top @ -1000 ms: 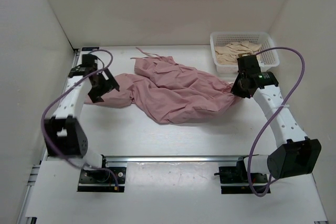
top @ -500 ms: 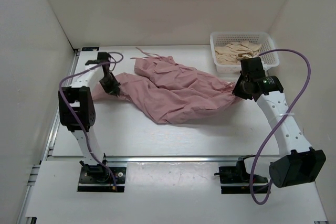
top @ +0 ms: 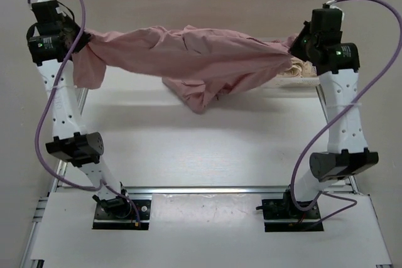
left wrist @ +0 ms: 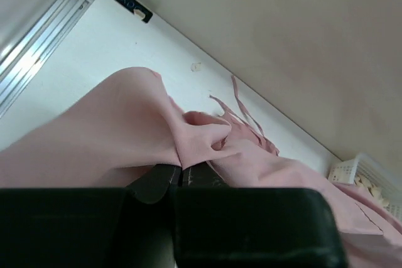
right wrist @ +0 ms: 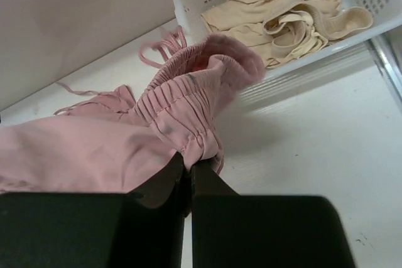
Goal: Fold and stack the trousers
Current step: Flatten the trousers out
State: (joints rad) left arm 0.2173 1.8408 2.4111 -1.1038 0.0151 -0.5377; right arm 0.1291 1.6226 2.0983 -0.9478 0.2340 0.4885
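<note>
The dusty-pink trousers hang stretched in the air between both raised arms, sagging in the middle with a bunch drooping toward the table. At the upper left, my left gripper is shut on one end; in the left wrist view its jaws pinch a fold of pink cloth. At the upper right, my right gripper is shut on the other end; the right wrist view shows my right gripper clamping the gathered elastic waist, with a drawstring trailing behind.
A white basket holding a beige-cream garment stands at the back right, partly hidden behind the right arm. White walls enclose the table on three sides. A metal rail runs along the near edge.
The left gripper closed on the trousers' left end. Both arms then rose high, lifting the trousers off the table and stretching them between the grippers.
</note>
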